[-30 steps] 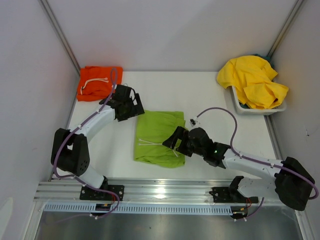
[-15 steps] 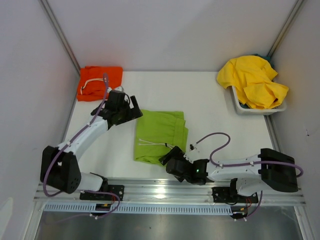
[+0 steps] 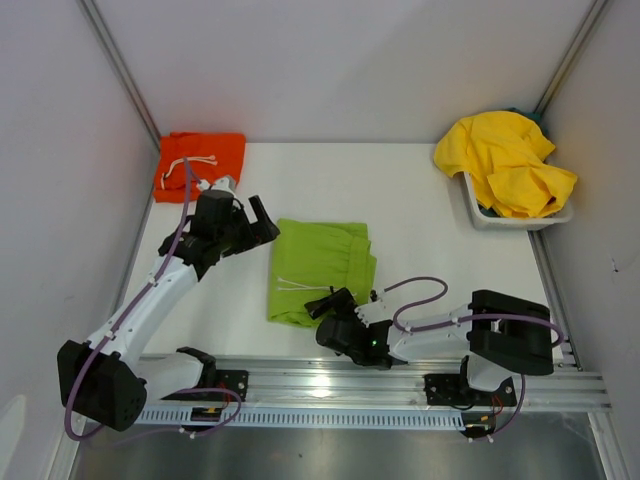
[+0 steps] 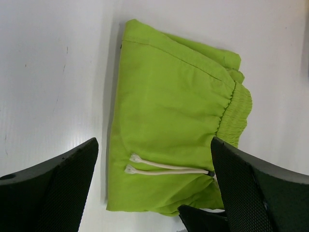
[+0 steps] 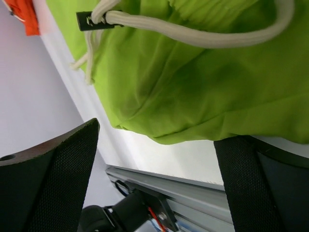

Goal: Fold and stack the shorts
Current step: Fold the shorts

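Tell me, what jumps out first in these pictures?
The folded lime green shorts mid-table, with the left gripper and right gripper open close beside them. Next, the orange shorts folded in the far left corner and the yellow fabric heaped in a white bin at far right.

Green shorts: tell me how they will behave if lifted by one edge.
The green shorts will probably sag and unfold, since the fabric lies in soft folds. They look thin, so likely light: a push may bunch them rather than slide them. The loose drawstring will probably dangle.
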`<state>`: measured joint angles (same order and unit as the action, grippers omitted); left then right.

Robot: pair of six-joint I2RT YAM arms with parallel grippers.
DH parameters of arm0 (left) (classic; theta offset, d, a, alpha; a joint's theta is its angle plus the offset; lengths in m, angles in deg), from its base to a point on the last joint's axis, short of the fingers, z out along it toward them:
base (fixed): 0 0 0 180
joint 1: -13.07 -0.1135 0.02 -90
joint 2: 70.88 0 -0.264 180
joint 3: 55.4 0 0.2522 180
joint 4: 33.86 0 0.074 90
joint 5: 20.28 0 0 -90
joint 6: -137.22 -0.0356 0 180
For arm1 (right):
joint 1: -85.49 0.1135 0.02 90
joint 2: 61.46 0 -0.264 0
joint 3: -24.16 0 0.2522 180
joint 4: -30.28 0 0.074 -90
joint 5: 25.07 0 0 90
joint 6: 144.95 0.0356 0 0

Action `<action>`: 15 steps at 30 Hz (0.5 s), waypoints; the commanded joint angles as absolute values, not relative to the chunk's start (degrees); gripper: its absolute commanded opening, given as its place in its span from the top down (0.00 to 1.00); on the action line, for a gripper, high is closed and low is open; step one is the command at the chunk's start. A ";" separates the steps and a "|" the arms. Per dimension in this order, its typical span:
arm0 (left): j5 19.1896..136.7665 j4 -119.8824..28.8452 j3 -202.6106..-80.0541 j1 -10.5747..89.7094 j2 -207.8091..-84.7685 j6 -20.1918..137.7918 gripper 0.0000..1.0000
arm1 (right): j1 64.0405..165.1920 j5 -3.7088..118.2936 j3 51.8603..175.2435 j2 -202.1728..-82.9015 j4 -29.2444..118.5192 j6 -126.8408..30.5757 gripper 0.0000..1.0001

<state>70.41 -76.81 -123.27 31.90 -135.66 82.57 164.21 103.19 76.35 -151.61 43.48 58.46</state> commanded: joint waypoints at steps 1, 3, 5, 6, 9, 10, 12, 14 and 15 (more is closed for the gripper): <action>71.30 -79.17 -124.18 31.88 -134.08 81.15 0.02 | 163.36 107.21 75.46 -154.27 37.11 65.81 0.00; 71.12 -79.35 -124.18 31.88 -133.81 81.15 0.02 | 162.57 107.47 74.66 -154.97 35.34 67.21 0.01; 70.95 -79.61 -124.53 31.88 -133.72 81.15 0.02 | 162.04 107.82 73.96 -155.06 35.69 67.75 0.00; 70.77 -79.70 -124.71 31.88 -133.72 81.06 0.02 | 161.69 108.43 73.95 -154.89 36.65 69.05 0.01; 69.98 -80.14 -125.06 31.88 -133.99 80.79 0.02 | 160.82 109.84 72.90 -154.01 39.38 72.13 0.08; 69.98 -80.23 -125.15 31.88 -134.08 80.88 0.02 | 160.64 110.37 72.46 -152.87 39.91 72.84 0.11; 69.98 -80.23 -125.15 31.88 -134.16 80.80 0.02 | 159.76 111.16 71.32 -151.46 42.54 73.63 0.21; 70.07 -80.23 -125.15 31.88 -134.08 80.97 0.02 | 157.57 111.08 70.97 -148.65 46.56 72.68 0.25; 69.98 -79.97 -125.15 31.88 -134.16 80.88 0.02 | 156.60 110.64 70.70 -147.69 47.98 72.24 0.30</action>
<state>70.10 -80.11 -123.27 31.90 -135.57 81.68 159.11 106.10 72.11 -150.99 39.33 59.46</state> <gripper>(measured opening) 0.984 0.736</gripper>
